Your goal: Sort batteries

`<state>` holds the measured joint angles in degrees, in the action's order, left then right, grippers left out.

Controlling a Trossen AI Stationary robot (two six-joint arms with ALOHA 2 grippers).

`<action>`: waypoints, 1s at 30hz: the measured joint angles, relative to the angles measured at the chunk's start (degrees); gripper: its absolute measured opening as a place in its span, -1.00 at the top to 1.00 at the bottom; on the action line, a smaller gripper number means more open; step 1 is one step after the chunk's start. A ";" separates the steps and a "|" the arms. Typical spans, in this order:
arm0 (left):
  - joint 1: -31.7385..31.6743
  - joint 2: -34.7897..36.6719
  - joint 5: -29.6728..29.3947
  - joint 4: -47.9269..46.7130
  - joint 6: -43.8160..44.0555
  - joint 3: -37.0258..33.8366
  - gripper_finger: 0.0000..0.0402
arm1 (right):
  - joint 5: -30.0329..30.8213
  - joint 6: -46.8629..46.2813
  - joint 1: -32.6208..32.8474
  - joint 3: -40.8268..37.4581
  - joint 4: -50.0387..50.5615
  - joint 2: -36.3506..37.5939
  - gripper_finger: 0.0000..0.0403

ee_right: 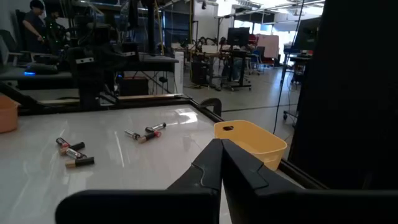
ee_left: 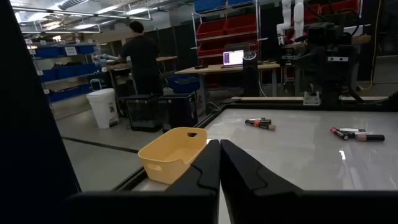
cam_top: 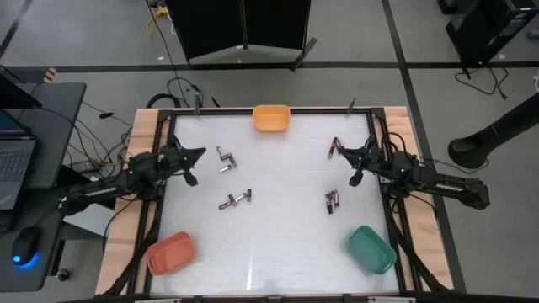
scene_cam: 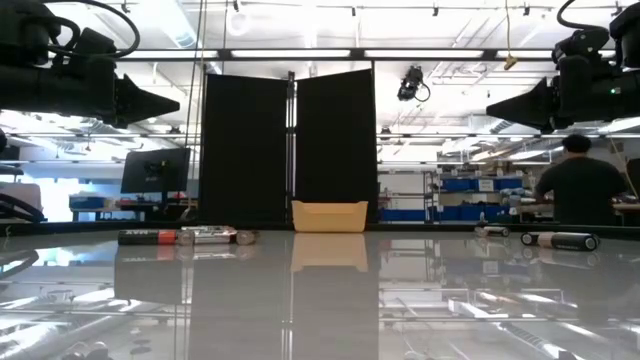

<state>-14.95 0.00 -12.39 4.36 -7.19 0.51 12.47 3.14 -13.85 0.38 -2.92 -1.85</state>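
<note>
Left gripper (cam_top: 196, 154) and right gripper (cam_top: 338, 151) both hover above the table's side edges with fingers pressed together, holding nothing, touching nothing. The batteries (cam_top: 226, 159), small cylinders, silver-grey or dark with red ends, lie in loose clusters on the glossy white table (cam_top: 278, 244), well apart from both grippers; any label text is too small to read. Smooth plastic bins sit at the edges: orange bin (cam_top: 271, 118) far side, red bin (cam_top: 171, 253) and green bin (cam_top: 371, 248) at near corners.
</note>
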 joint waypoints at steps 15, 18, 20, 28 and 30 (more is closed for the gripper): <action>0.01 0.01 0.00 0.50 0.01 0.00 0.92 | 0.00 0.01 0.01 -0.01 -2.51 0.00 0.90; 0.01 0.00 -0.01 0.67 0.00 0.00 0.92 | 0.00 0.05 -0.13 0.00 -5.01 -0.02 0.90; -0.01 -0.01 -0.01 1.76 -0.01 0.00 0.92 | 0.00 0.44 -0.36 -0.02 -6.94 0.00 0.90; -0.03 0.01 -0.10 3.11 -0.29 0.00 0.92 | -2.05 -2.95 -1.23 0.00 -8.63 -1.35 0.96; -0.03 0.01 -0.17 3.37 0.18 0.00 0.92 | -2.05 -3.06 -1.24 0.05 -8.57 -3.13 0.96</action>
<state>-14.98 0.01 -12.56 7.73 -7.01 0.51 10.41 0.08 -15.09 0.42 -11.49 -4.98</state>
